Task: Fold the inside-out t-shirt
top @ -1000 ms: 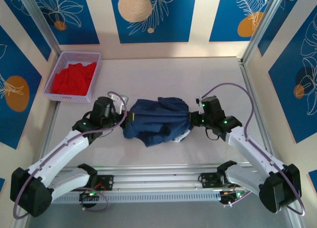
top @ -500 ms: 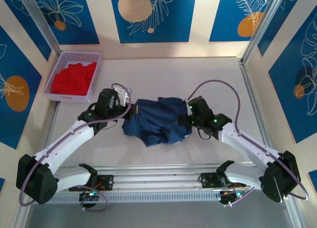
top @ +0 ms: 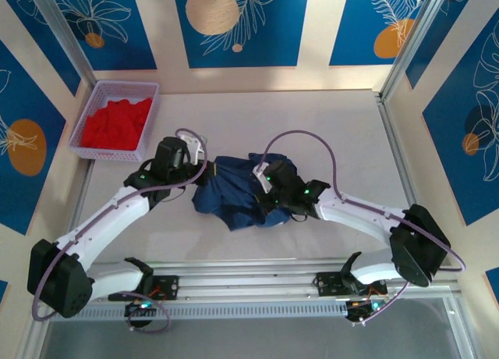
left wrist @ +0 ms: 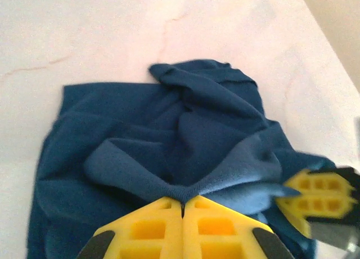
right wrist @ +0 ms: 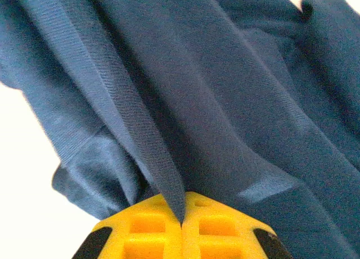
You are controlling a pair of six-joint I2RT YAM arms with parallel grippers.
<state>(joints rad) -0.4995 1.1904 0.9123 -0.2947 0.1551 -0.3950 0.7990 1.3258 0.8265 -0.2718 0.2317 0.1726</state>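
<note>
Both pinch cloth: left gripper (left wrist: 183,207) at the left edge, right gripper (right wrist: 183,217) mid-garment. The inside-out t-shirt (top: 226,203) lies bunched, no neat fold yet; most work likely remains.

t-shirt (right wrist: 225,101) cropped in right wrist view, right gripper (left wrist: 315,198) blurred

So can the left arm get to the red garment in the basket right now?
Probably not yet: the left end effector is shut on the t-shirt. The open-topped basket sits just beyond it on its left, so after letting go the red garment looks reachable.
</note>
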